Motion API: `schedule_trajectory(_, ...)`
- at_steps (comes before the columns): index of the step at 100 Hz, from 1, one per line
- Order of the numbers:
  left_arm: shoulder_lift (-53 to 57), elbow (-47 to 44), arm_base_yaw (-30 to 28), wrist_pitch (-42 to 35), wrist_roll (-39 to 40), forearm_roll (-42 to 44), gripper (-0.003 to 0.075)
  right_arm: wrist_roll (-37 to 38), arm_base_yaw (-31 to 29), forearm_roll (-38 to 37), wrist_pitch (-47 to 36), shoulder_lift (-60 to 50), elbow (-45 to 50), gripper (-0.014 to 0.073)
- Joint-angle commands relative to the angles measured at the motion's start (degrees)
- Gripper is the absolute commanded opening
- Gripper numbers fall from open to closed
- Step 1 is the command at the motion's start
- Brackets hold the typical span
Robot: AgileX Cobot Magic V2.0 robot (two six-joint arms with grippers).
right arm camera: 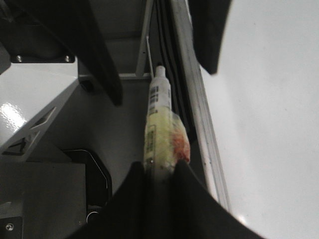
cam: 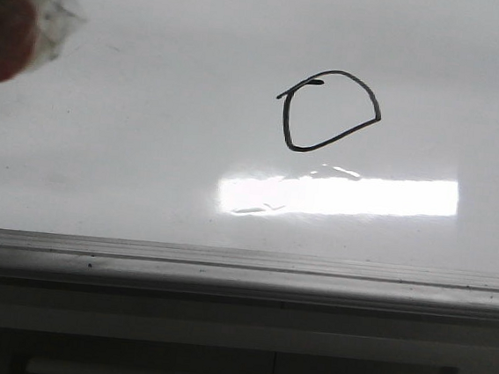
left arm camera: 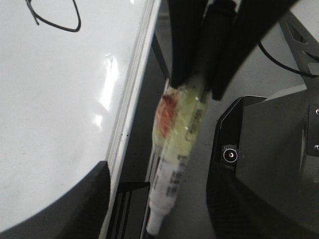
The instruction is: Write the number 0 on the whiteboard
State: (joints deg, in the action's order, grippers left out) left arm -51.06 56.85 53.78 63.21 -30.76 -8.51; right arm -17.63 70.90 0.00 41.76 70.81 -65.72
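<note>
Right gripper (right arm camera: 159, 168) is clamped on the taped marker (right arm camera: 158, 102), tip off the board beside the grey frame edge (cam: 241, 270). Left gripper (left arm camera: 159, 219) is wide, holding nothing. The number 0 (cam: 332, 114) sits past the glare, mid whiteboard (cam: 130, 140), loop closed. Looks done: pull away with the tip clear of the surface, no stray ticks.

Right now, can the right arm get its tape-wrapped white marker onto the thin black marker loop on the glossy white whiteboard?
Probably yes. The right gripper is shut on the marker, just off the grey frame edge, and nothing shows on the whiteboard near the number 0.
</note>
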Motion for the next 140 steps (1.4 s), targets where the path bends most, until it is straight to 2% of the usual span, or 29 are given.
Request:
schedule_trajectory(1,-1.17,2.12,0.75,-2.22,-0.03,-1.28,0.0394,-0.47,0.91,-0.39,-4.38,-1.22,-1.8,-0.0047)
schedule_trajectory(16,-2.87,2.12,0.85,-2.22,-0.03,-1.18,0.0338,-0.47,1.4,0.0,-4.38,-1.22,-1.8,-0.0047)
schedule_trajectory(42,-3.39,2.12,0.85,-1.87,-0.03,-1.18,0.0114,-0.47,1.4,1.4,-4.18,-1.22,-1.8,-0.0047)
schedule_trajectory(63,-3.82,2.12,0.85,-1.31,-0.03,-1.18,-0.001,-0.47,1.4,1.64,-4.18,-1.22,-1.8,-0.0047)
schedule_trajectory(87,-3.82,2.12,0.85,-2.04,-0.03,-1.18,-0.002,-0.47,1.4,1.86,-4.96,-1.22,-1.8,-0.0037)
schedule_trajectory(97,-3.82,2.12,0.85,-3.8,-0.03,-1.18,-0.002,-0.47,1.4,2.05,-5.8,-1.22,-1.8,0.0074)
schedule_trajectory(109,-3.82,2.12,0.85,-5.92,-0.03,-1.29,-0.002,-0.35,1.4,2.05,-6.15,-1.32,-1.8,0.0325)
schedule_trajectory(116,-3.82,2.12,0.85,-6.18,-0.03,-1.29,-0.002,-0.22,1.4,1.9,-6.39,-1.43,-1.8,0.0423)
schedule_trajectory(121,-3.82,2.12,0.85,-6.41,0.32,-1.29,-0.002,-0.22,1.4,1.31,-6.53,-1.84,-1.8,0.0455)
schedule_trajectory(130,-3.82,1.82,0.73,-8.0,2.61,-1.29,-0.002,0.36,1.28,-1.3,-6.59,-3.51,-1.8,0.0455)
schedule_trajectory(140,-3.82,0.68,0.16,-12.59,6.97,-1.29,-0.002,5.34,1.2,-8.55,-6.04,-6.7,-1.8,0.0455)
